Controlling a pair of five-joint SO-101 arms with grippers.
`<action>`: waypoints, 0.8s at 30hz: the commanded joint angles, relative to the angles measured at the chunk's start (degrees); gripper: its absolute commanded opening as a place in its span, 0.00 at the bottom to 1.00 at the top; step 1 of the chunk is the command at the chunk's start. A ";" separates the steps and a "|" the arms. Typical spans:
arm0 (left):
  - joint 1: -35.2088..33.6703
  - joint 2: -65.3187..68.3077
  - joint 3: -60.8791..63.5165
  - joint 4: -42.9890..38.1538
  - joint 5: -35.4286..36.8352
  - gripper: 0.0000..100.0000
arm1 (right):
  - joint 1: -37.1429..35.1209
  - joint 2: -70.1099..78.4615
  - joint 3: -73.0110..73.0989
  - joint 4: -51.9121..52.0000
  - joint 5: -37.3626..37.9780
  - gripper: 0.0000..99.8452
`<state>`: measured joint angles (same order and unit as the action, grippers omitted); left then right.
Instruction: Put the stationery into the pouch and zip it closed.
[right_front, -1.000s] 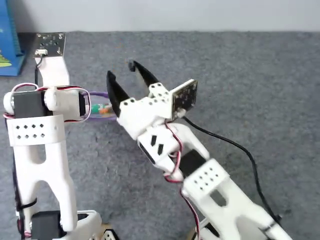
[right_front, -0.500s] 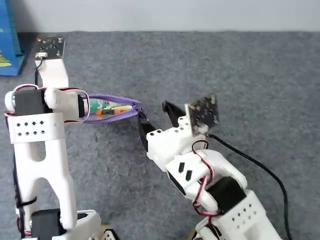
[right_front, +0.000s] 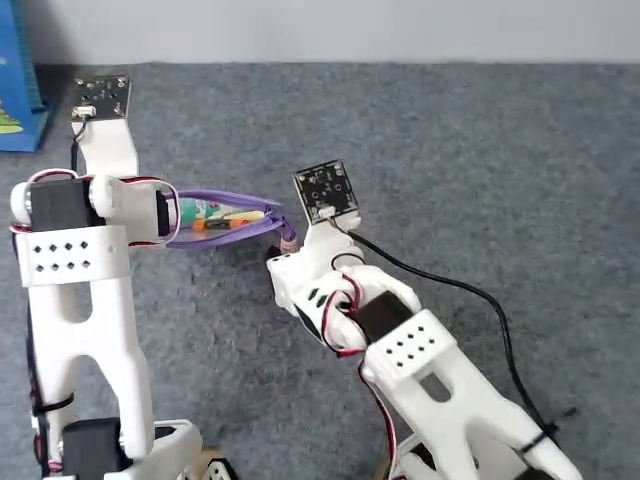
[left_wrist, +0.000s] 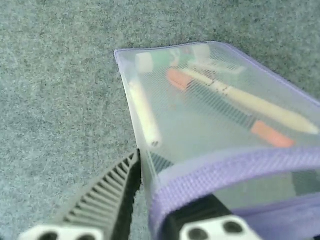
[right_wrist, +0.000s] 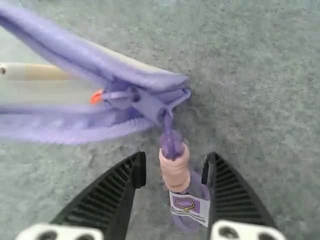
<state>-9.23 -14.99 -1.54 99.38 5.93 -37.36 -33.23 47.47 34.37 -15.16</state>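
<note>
Right wrist view: the right gripper (right_wrist: 174, 161), swung down to the pouch (right_wrist: 135, 75), is held open astride its zipper pull (right_wrist: 175, 170); stationery (left_wrist: 240, 100) is inside, the opposite end clamped by the left gripper (left_wrist: 146, 167); zipping is due.

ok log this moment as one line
left end effector: shut on pouch | right end effector: open astride zipper pull | stationery: inside pouch | status: not yet zipped
</note>
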 joint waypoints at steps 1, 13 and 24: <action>0.00 0.18 -0.04 1.14 0.44 0.01 | 2.59 0.40 -0.70 -2.51 0.53 0.18; 0.18 0.18 -0.04 1.05 0.44 0.01 | 3.91 0.66 -0.62 -2.42 0.44 0.05; 0.18 0.18 0.04 1.14 0.44 0.01 | 3.91 0.75 -0.79 -3.74 0.44 0.06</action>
<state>-9.23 -14.90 -1.54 99.38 5.93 -33.93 -32.44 47.47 32.53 -15.16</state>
